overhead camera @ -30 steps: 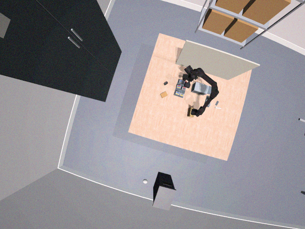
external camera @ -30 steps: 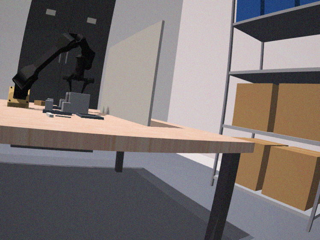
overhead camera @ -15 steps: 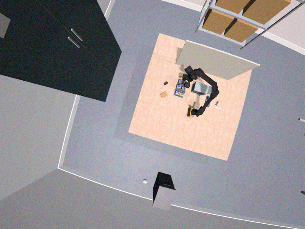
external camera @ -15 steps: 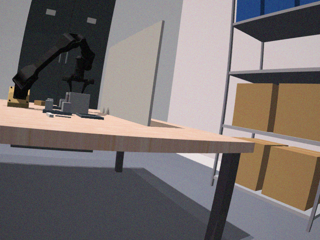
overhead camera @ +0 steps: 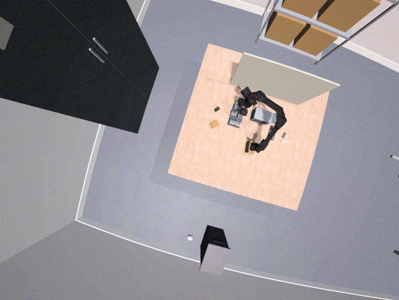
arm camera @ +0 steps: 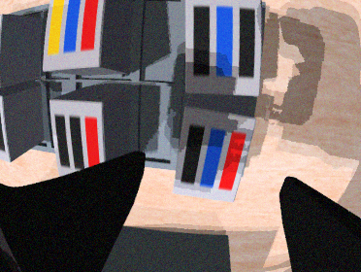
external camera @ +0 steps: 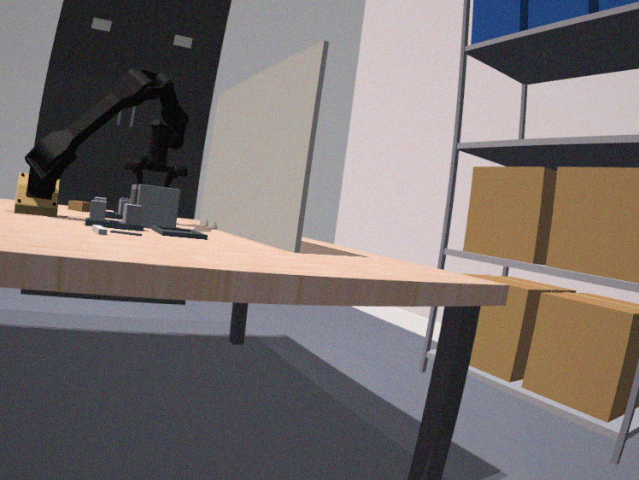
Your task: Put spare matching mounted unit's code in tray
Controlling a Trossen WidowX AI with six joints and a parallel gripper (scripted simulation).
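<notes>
Top view: arm (overhead camera: 279,119) curls over the wooden table (overhead camera: 225,174), gripper (overhead camera: 242,108) sits over the far end of the rack of spares (overhead camera: 234,118), just beside the grey mounted unit (overhead camera: 262,115); spare details too small here. Exterior view: gripper (external camera: 155,178) hangs low above the grey mounted unit (external camera: 157,205) w/ the small grey spares (external camera: 131,213) just beside it on the table (external camera: 248,268); dark tray (external camera: 179,231) lies flat nearer the camera, apart from the gripper; beige board (external camera: 258,155) stands upright behind. Wrist view: gripper (arm camera: 213,214) fingers stand partly apart, nothing between them, dark fingertips at lower left and lower right. Spare w/ black-blue-red stripes (arm camera: 213,156) lies just ahead of the gap, closer to the left finger, not touching either. Beyond it: black-blue-black spare (arm camera: 223,41), yellow-blue-red spare (arm camera: 77,20), black-black-red spare (arm camera: 78,141), all in a dark rack (arm camera: 151,40). Each is a grey block w/ three vertical stripes on its top face.
</notes>
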